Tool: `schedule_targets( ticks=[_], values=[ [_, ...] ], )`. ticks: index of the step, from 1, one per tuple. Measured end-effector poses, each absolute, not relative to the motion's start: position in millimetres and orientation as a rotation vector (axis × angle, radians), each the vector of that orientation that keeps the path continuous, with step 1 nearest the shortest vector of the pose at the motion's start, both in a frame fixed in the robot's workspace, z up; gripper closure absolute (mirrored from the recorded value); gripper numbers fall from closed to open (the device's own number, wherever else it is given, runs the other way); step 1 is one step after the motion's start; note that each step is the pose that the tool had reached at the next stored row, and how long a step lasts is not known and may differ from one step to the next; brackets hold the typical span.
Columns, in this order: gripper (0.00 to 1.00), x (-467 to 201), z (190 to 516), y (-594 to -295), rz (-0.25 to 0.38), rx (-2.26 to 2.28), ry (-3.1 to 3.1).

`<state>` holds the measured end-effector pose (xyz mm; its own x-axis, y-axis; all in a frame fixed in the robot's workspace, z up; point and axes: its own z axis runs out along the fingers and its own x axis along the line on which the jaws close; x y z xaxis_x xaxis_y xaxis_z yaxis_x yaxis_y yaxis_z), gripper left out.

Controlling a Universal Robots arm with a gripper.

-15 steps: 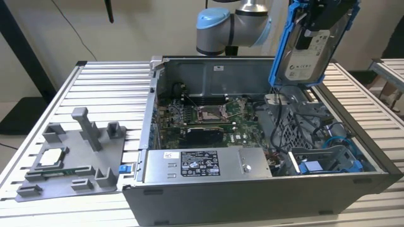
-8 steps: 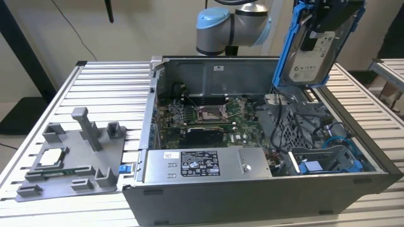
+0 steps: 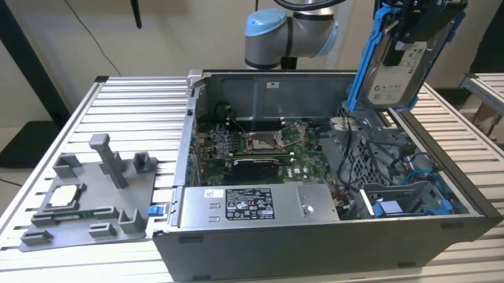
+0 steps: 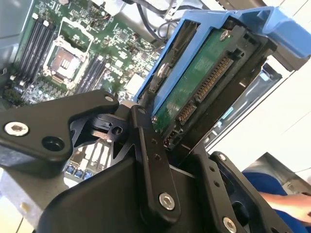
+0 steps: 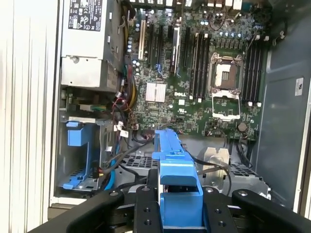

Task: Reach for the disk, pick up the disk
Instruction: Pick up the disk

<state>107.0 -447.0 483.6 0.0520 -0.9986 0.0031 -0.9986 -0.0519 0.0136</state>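
Black jaws [image 4: 160, 145] clamp disk [image 3: 393, 65], lifted above case [image 3: 315, 247].

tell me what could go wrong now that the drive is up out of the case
The end effector holds the disk by one end, high over the open computer case. If the grip slips on the disk's flat faces, it could drop onto the motherboard and its bare CPU socket. The loose cables by the drive bay below could also snag the disk if it swings low.
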Motion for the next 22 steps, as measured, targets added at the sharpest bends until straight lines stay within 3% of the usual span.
schedule_targets(
  ticks=[22],
  values=[
    [1.0, 107, 483, -539, -0.012, 2.269, -2.155]
  ],
)
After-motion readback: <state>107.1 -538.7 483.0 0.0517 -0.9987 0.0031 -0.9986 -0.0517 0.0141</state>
